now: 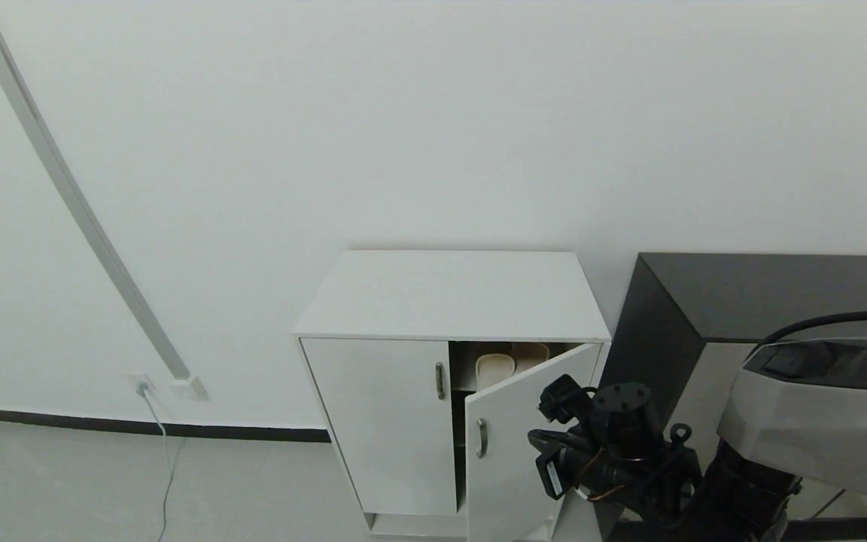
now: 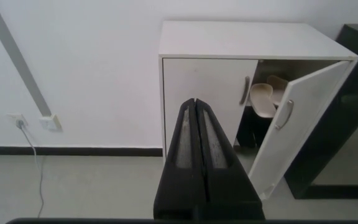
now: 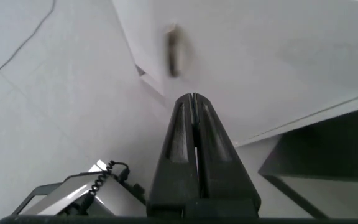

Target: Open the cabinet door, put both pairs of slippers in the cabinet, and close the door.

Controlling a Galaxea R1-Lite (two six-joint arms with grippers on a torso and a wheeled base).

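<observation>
Room: white wall (image 1: 433, 113), pale grey floor (image 1: 65, 482), black skirting (image 1: 140, 429). A grey conduit (image 1: 65, 188) slants down the wall to a socket (image 1: 140, 382) with a white cable (image 1: 166, 467).

Cabinet (image 1: 452, 293): white, flat top, two doors with small metal handles, standing against the wall straight ahead of the left gripper (image 2: 195, 102) and well apart from it. A black unit (image 1: 742, 293) stands just beside it.

Left door (image 1: 381, 421): shut.

Right door (image 1: 509, 452): ajar, swung outward, with its outer face close before the right gripper (image 3: 192, 96). Its handle (image 3: 174, 50) lies just beyond the fingertips; contact cannot be told.

Slippers (image 2: 261, 98): pale beige, on the upper shelf behind the gap, one in front and another (image 2: 277, 84) behind it. Ahead of the left gripper, past the door edge.

Left gripper: fingers pressed together, holding nothing.

Right gripper: fingers pressed together, holding nothing.
</observation>
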